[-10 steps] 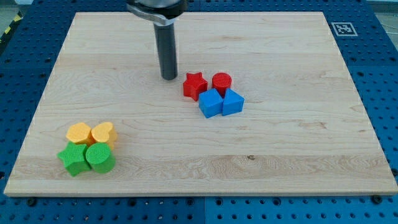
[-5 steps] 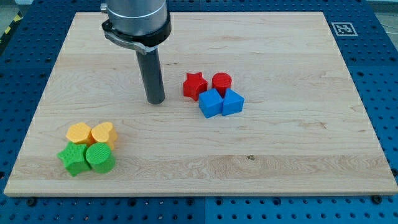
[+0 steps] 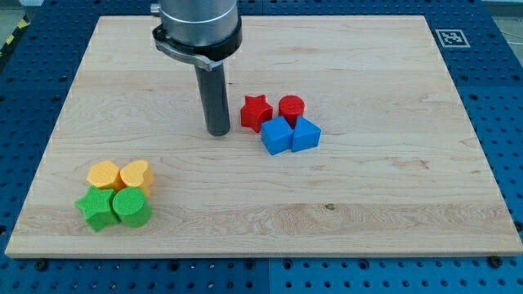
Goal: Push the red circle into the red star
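The red star (image 3: 255, 112) and the red circle (image 3: 292, 108) sit side by side near the board's middle, the circle just to the view's right of the star, a thin gap or touch between them that I cannot tell apart. My tip (image 3: 218, 131) rests on the board to the view's left of the red star and slightly lower, a short gap away.
A blue cube (image 3: 276, 135) and a blue triangular block (image 3: 306, 133) lie just below the red pair. At the view's lower left cluster a yellow hexagon-like block (image 3: 104, 174), a yellow heart (image 3: 136, 174), a green star (image 3: 96, 209) and a green cylinder (image 3: 131, 207). The blue table to the right of the wooden board (image 3: 392, 188) has a marker tag (image 3: 449, 37).
My tip went down and left from beside the star's upper left, then came back a little to the right. The blocks have not moved.
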Motion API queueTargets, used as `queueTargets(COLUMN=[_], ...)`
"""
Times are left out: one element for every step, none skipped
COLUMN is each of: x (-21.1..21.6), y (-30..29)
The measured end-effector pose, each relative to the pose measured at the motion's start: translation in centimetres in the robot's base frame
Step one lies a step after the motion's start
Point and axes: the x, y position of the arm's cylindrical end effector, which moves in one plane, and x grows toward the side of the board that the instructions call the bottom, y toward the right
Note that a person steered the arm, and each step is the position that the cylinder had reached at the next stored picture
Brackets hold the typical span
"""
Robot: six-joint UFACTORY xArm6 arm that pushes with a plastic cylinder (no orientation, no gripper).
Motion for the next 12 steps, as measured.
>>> queueTargets(x=[0.0,0.0,-0.2,-0.3,-0.3,-0.3,-0.3,-0.3,-0.8,-0.8,-0.8,-0.8], y=[0.7,1.0,2.9,4.4,5.5,5.5,6.4,8.0,10.6,12.2,12.6,12.6])
